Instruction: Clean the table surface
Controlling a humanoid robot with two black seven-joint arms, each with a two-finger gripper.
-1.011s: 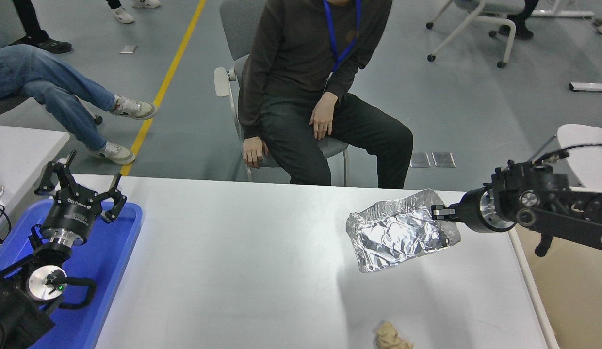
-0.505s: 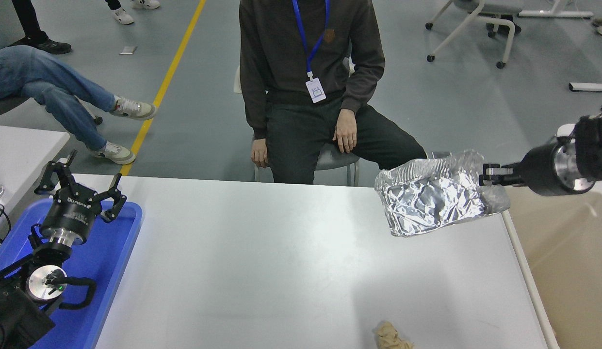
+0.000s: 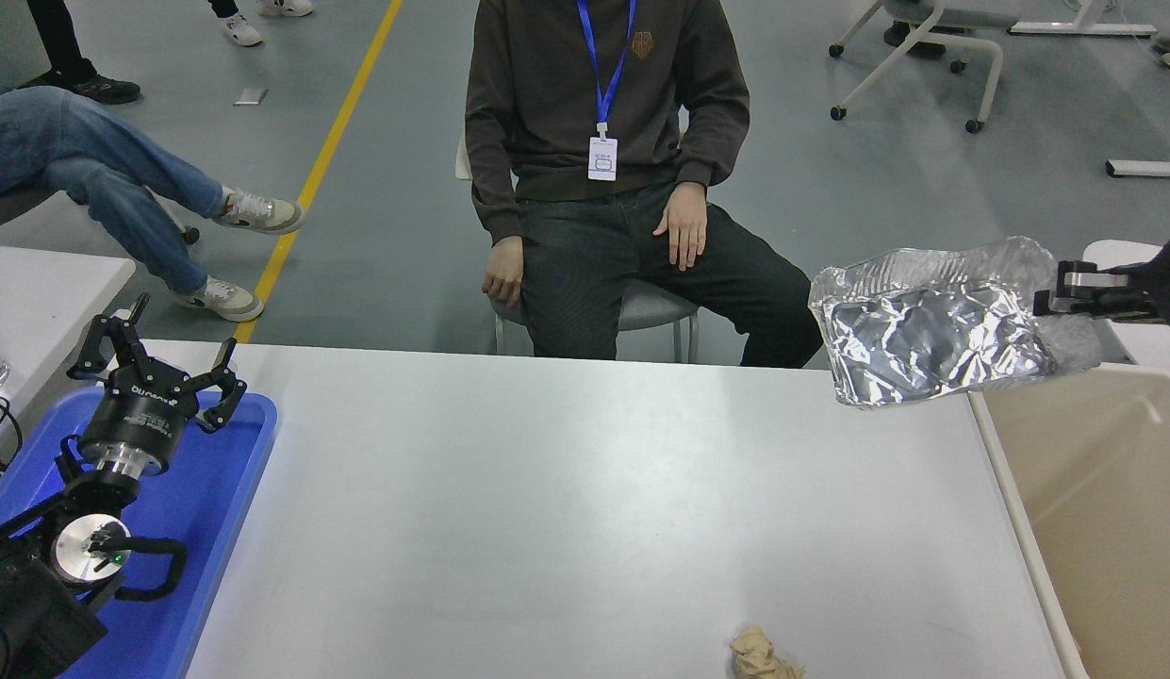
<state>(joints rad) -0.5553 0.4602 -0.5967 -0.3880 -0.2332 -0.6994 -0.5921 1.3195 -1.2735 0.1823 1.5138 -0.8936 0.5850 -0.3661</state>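
The table surface (image 3: 566,509) is a wide white top filling the middle of the head view. My right gripper (image 3: 1051,290) comes in from the right edge, shut on the rim of a crumpled silver foil sheet (image 3: 933,332). The foil hangs in the air over the table's far right corner, beside the beige bin (image 3: 1103,509). A small tan crumpled wad (image 3: 762,655) lies on the table at the bottom edge. My left gripper (image 3: 156,363) is parked at the lower left over the blue tray (image 3: 217,509), fingers spread open and empty.
A person sits on a chair (image 3: 641,302) at the table's far side, one hand on the thigh, the other down beside the leg. Another person's legs (image 3: 104,179) show at the upper left. A smaller white table (image 3: 38,292) stands at the left edge. A white rounded surface (image 3: 1136,330) shows behind the bin.
My right gripper has carried the foil sheet up and to the right, from over the table's right part to its far right corner beside the bin. The seated person has shifted. The left arm stayed still.
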